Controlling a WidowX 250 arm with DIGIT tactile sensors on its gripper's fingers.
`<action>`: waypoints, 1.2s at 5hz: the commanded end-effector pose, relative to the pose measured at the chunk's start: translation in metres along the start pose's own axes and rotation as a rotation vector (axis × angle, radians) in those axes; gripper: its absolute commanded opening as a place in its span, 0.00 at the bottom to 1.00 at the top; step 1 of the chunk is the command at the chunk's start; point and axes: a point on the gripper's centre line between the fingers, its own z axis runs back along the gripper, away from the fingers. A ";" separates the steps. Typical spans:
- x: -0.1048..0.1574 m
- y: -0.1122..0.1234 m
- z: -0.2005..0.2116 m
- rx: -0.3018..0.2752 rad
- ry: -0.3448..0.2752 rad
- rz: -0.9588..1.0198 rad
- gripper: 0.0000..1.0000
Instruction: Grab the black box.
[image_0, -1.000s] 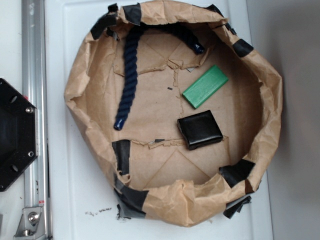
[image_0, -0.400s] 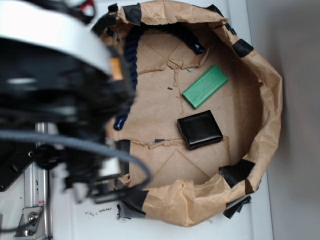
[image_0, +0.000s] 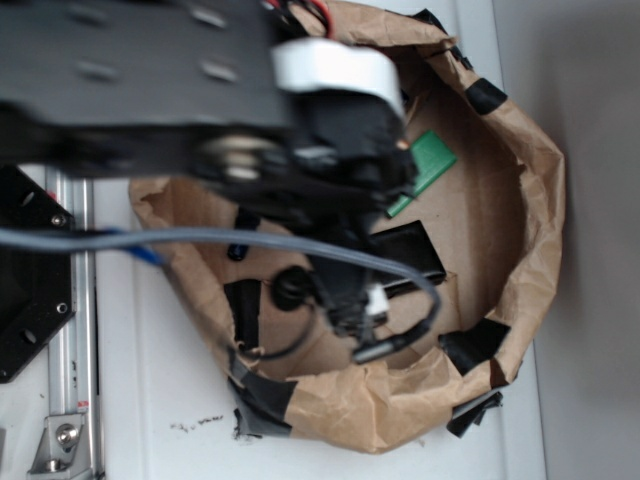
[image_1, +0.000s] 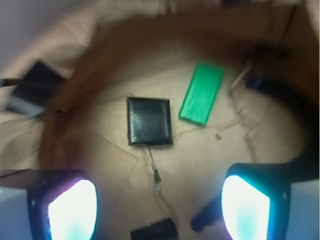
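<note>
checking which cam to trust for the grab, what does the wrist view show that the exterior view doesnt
Only the wrist view shows the whole black box unobstructed, apart from the green block, with the gripper fingers wide apart. Only the exterior view shows the arm's body, the white table and metal rail. Both show the box, green block and brown paper wall.

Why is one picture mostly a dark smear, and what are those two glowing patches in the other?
Exterior view: the arm is close to the lens and motion-blurred, covering much of the paper bowl and part of the black box. Wrist view: the claw fingers glare white-cyan, overexposed; the box and green block look slightly soft.
</note>
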 end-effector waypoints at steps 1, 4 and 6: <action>0.019 0.004 -0.010 -0.029 -0.011 0.073 1.00; 0.015 0.019 -0.039 -0.084 0.038 0.078 1.00; 0.020 0.022 -0.080 -0.003 0.047 0.064 1.00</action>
